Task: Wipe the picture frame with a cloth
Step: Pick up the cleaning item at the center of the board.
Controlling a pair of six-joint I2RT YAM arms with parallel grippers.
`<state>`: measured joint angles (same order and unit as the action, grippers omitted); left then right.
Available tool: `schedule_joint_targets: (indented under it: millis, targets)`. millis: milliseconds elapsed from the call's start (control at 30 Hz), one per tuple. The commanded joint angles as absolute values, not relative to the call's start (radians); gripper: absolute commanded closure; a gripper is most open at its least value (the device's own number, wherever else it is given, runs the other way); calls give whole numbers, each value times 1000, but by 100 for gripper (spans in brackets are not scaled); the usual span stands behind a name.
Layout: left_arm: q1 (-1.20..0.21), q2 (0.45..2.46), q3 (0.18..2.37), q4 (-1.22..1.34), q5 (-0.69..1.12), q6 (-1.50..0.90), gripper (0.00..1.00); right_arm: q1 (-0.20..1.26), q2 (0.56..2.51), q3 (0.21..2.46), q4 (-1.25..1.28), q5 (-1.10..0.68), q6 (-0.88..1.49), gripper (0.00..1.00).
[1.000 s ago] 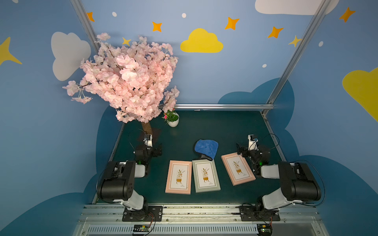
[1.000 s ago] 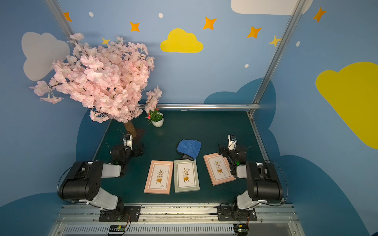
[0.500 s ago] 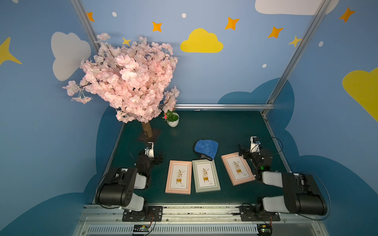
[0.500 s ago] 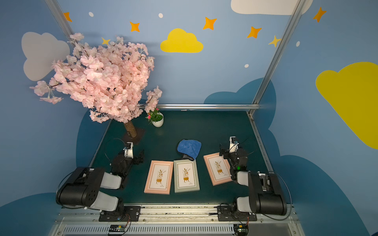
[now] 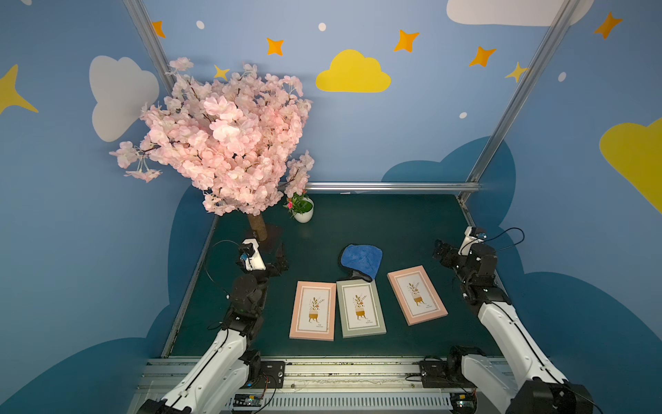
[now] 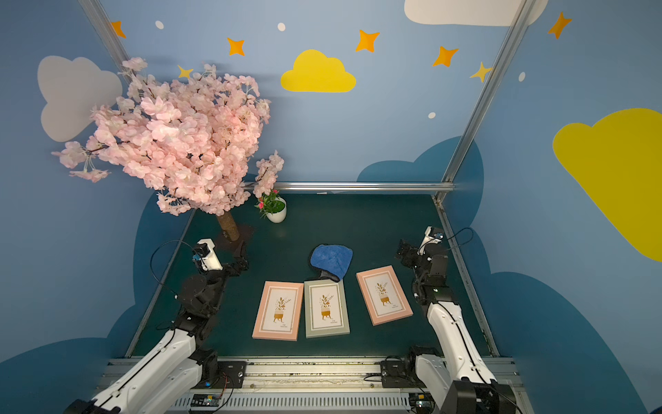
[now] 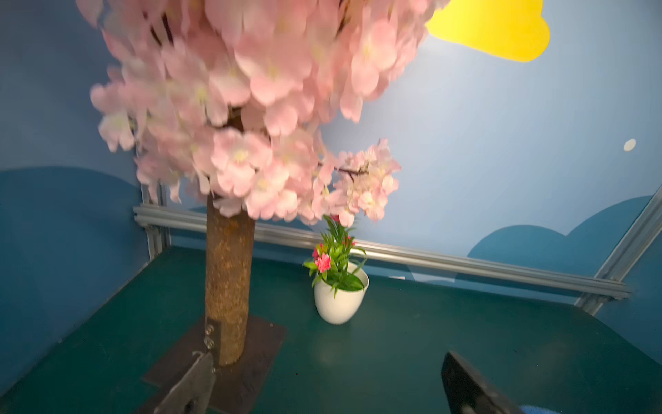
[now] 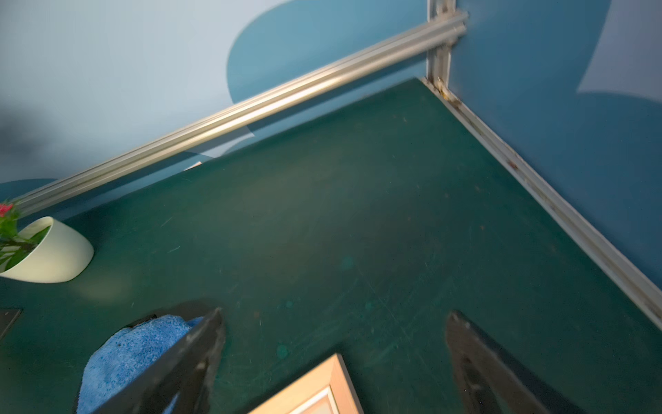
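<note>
Both top views: high over the near edge of the table [image 5: 394,229], looking steeply down and forward at all of it; they share nearly the whole scene. Left wrist view: low, close, facing the tree trunk [image 7: 229,286] and white pot [image 7: 340,304] at the back. Right wrist view: low, tilted, facing the far right corner, sharing that pot and catching the cloth [image 8: 132,355] close by.

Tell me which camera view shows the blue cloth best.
A top view: the cloth lies whole and sharp; both top views match. Right wrist view shows a blurred part; left wrist view, only a blue sliver.
</note>
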<state>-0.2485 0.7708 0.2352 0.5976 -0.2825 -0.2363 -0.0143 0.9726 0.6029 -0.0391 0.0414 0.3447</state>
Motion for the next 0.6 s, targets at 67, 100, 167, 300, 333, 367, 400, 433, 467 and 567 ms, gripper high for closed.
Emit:
schedule_joint_targets:
  millis: [67,100,167,300,333,367,400,433,467,567]
  targets:
    - [-243,812,291,412,-237,-488,0,-24,1076,794,-394,-70,476,3]
    - [-242,814,289,398,-256,-550,0,-20,1086,819,-421,-123,468,3]
    - [-227,801,268,394,-255,-643,0,-8,1092,853,-464,-178,478,3]
    - [-178,782,334,200,-173,-669,0,41,1064,914,-566,-210,466,3]
    - [-178,792,370,136,-149,-638,0,58,1052,923,-581,-224,457,3]
    - [-182,804,405,79,-114,-620,0,83,1041,932,-594,-228,449,3]
    - [-192,818,436,37,-80,-608,0,111,1033,944,-612,-225,438,3]
    - [-206,829,459,5,-67,-605,0,137,1031,958,-630,-219,434,3]
    - [-227,839,484,-32,-66,-604,0,171,1033,973,-652,-206,433,3]
    - [-295,851,537,-116,-66,-617,0,282,1070,1024,-702,-166,449,4]
